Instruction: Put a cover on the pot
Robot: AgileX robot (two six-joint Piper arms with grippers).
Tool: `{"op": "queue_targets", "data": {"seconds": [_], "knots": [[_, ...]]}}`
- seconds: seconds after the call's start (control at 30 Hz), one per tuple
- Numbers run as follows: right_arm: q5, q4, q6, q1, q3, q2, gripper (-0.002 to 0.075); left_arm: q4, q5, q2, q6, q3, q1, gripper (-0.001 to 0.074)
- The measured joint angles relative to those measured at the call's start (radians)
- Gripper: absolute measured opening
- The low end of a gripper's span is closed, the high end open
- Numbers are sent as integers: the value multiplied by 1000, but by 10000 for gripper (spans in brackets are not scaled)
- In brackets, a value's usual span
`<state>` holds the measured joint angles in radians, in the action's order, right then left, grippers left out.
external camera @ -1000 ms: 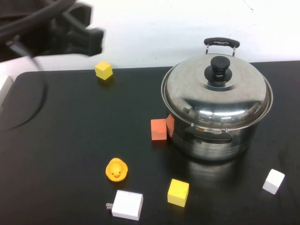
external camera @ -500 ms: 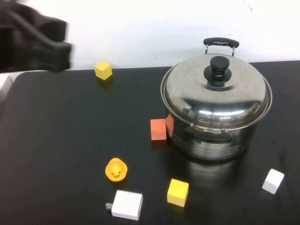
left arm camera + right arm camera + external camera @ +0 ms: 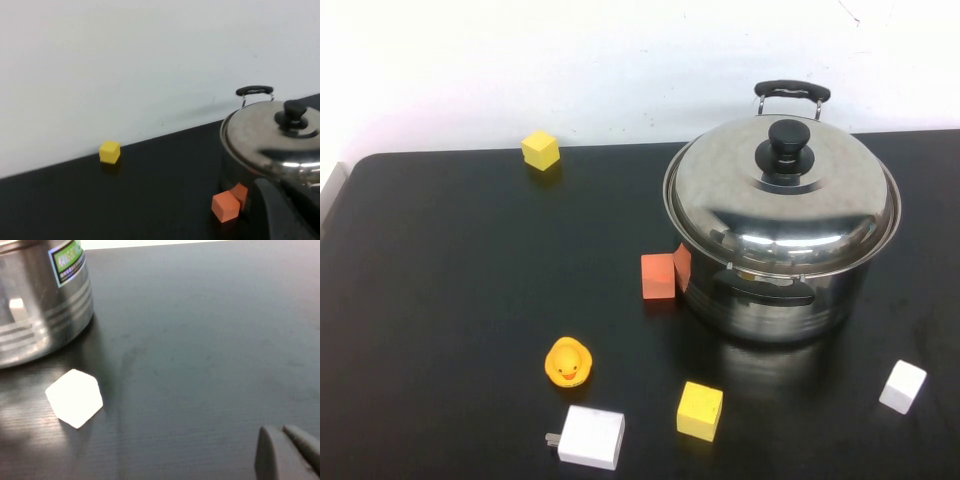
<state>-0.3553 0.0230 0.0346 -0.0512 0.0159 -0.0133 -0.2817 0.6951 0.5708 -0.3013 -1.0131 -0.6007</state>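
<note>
Pot covered — large shiny stainless-steel stockpot (image 3: 782, 275) with black loop side handles sits on the black table (image 3: 450, 270), its domed steel lid with black knob (image 3: 782, 187) seated on the rim.

Neither arm shows in the high view. Only a dark part of the left gripper (image 3: 287, 212) appears in the left wrist view, with the stockpot and an orange cube (image 3: 225, 206) close by it and a yellow cube (image 3: 109, 152) well apart near the wall; its fingers are closed on nothing. Right gripper (image 3: 287, 452) hangs low over bare table, fingertips (image 3: 272, 455) drawn together — the stockpot's wall and a white cube (image 3: 74, 398) lie well apart from them, open tabletop between.
</note>
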Motion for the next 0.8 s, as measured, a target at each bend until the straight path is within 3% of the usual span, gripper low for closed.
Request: {"op": "queue_targets", "data": {"seconds": [0.23,0.4,0.8], "knots": [[0,0,0,0,0,0,-2,15,-239,-280,-161,409,127,-1],[0,0,0,0,0,0,-2,65,-304,-487,-225,611,191,-1],[0,0,0,0,0,0,-2,53,-386,-588,-241,741,326,-1]]}}
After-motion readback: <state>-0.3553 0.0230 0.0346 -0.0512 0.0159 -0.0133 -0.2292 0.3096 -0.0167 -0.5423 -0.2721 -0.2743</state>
